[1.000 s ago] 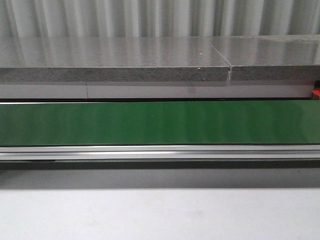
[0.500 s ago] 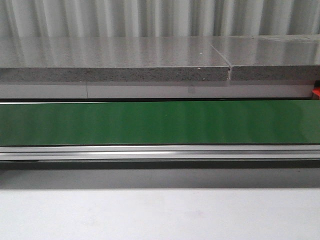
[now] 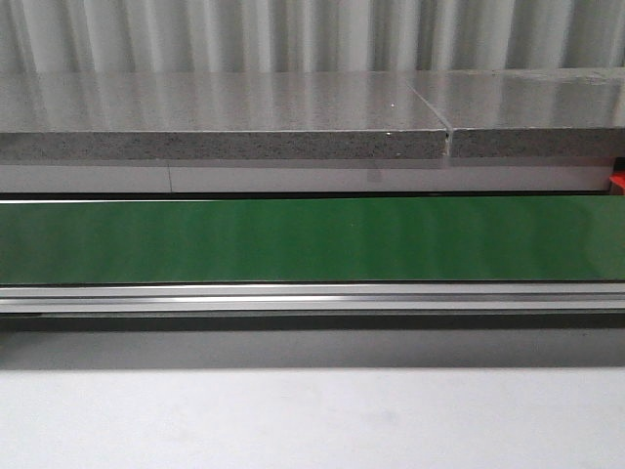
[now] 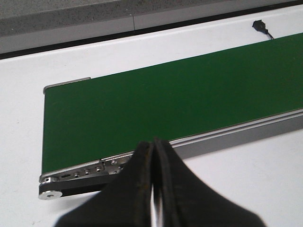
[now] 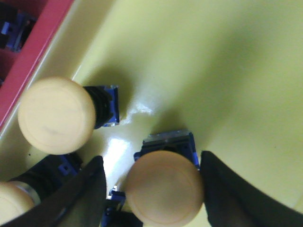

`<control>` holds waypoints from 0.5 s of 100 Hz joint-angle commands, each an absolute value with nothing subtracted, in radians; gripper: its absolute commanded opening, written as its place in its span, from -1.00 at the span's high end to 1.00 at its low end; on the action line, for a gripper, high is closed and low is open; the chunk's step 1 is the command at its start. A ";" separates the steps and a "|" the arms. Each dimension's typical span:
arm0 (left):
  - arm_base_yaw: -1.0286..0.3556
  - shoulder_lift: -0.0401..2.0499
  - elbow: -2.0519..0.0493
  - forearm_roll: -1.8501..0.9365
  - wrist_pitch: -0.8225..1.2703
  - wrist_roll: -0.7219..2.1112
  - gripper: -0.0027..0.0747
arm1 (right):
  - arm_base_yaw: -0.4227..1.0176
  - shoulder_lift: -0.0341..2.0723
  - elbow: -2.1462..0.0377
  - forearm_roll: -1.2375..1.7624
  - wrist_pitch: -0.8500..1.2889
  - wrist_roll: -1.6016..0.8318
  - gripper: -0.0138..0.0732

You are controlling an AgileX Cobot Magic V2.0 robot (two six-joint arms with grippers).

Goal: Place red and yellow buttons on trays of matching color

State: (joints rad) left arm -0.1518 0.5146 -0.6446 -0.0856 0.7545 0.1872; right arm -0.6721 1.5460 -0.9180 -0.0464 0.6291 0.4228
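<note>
In the right wrist view my right gripper (image 5: 151, 158) is open low over the yellow tray (image 5: 213, 71). A yellow button (image 5: 164, 187) on a blue base stands between its fingers, with a gap at one finger. Two more yellow buttons (image 5: 56, 115) (image 5: 9, 203) stand on the same tray beside it. The red tray (image 5: 40, 33) borders the yellow one; only its rim and a blue part inside show, and no red button is in view. My left gripper (image 4: 154, 142) is shut and empty above the white table, next to the belt's end. Neither gripper shows in the front view.
A green conveyor belt (image 3: 312, 239) with a metal side rail (image 3: 312, 298) runs across the table; its end (image 4: 52, 184) lies near my left gripper. A grey stone ledge (image 3: 244, 117) stands behind it. A black plug (image 4: 260, 26) lies beyond the belt. A red bit (image 3: 617, 182) shows at the right edge.
</note>
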 commanded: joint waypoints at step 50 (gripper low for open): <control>-0.154 0.518 -0.672 -0.095 0.685 0.179 0.99 | -0.670 1.325 -0.940 -0.064 0.637 0.422 -0.36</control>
State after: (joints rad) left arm -0.1518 0.5146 -0.6446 -0.0856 0.7545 0.1872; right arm -0.6721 1.4091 -0.9180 -0.0466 0.6486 0.4228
